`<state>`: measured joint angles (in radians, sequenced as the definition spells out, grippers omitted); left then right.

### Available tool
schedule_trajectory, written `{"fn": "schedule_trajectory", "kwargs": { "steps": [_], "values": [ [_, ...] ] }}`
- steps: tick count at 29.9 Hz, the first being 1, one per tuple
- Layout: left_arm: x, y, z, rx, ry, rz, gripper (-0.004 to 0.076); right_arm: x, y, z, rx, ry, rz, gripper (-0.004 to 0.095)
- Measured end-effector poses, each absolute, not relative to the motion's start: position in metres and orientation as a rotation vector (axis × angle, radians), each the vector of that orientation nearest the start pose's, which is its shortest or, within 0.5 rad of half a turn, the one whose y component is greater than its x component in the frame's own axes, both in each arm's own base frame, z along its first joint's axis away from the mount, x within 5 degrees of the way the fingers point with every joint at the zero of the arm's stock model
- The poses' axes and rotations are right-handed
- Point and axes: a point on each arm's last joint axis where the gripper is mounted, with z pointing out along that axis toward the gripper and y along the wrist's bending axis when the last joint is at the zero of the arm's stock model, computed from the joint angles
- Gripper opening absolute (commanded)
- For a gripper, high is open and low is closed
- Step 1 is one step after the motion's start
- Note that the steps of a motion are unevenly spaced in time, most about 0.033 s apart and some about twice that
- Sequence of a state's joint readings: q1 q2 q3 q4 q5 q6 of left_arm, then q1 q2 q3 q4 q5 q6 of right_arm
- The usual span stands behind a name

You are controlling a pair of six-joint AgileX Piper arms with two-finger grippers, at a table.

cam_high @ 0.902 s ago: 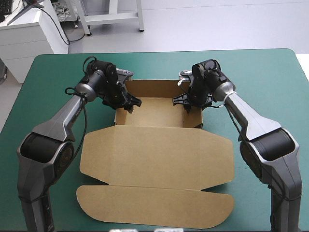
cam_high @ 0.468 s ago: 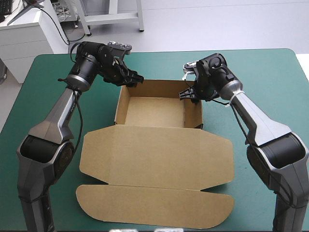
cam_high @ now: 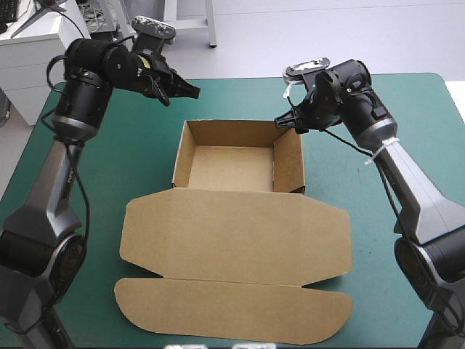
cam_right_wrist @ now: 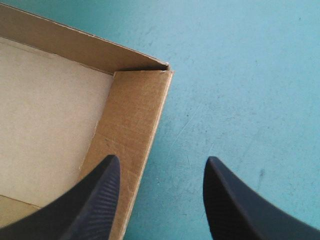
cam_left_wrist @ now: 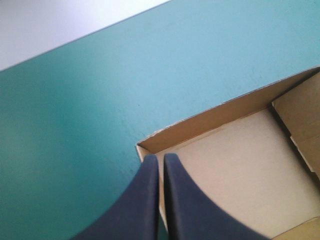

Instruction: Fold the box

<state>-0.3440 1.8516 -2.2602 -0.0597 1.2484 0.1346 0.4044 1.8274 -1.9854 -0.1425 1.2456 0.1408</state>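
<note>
The brown box (cam_high: 229,167) stands mid-table as an open tray with its walls raised. Its lid (cam_high: 236,233) and front flap (cam_high: 232,309) lie flat toward the near edge. My left gripper (cam_high: 190,91) hovers beyond the tray's far left corner, shut with nothing in it. In the left wrist view its fingers (cam_left_wrist: 161,162) meet above that corner of the box (cam_left_wrist: 240,160). My right gripper (cam_high: 282,121) hangs open over the far right corner. In the right wrist view the gripper (cam_right_wrist: 162,162) straddles the right wall of the box (cam_right_wrist: 135,125) without touching it.
The teal-green cover (cam_high: 378,102) shows on both sides of the tray and behind it, up to the table's far edge. The flat lid and flap take up most of the near half.
Both grippers have come up out of the tray and drawn back toward the far edge. The left one swung out to the far left and shut; the right stayed open.
</note>
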Motion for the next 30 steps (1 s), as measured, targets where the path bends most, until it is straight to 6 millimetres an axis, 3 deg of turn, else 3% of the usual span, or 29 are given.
{"fn": "schedule_trajectory", "kwargs": {
  "steps": [5,10,14,21,30],
  "values": [
    [0.331,-0.119,0.493,0.536,2.185,-0.112,-0.0008,0.364,0.143,0.399,-0.325,2.520,0.038,0.0466],
    [0.289,-0.105,0.501,0.539,2.190,-0.127,-0.0008,0.366,0.144,0.396,-0.292,2.534,0.051,0.0466],
    [0.258,-0.093,0.484,0.555,2.261,-0.115,-0.0008,0.373,0.148,0.384,-0.281,2.568,0.057,0.0450],
    [0.206,-0.075,0.431,0.591,2.411,-0.099,-0.0008,0.392,0.157,0.340,-0.261,2.681,0.031,0.0408],
    [0.144,-0.056,0.373,0.590,2.438,-0.158,-0.0008,0.401,0.162,0.294,-0.277,2.799,-0.006,0.0332]
  ]
}}
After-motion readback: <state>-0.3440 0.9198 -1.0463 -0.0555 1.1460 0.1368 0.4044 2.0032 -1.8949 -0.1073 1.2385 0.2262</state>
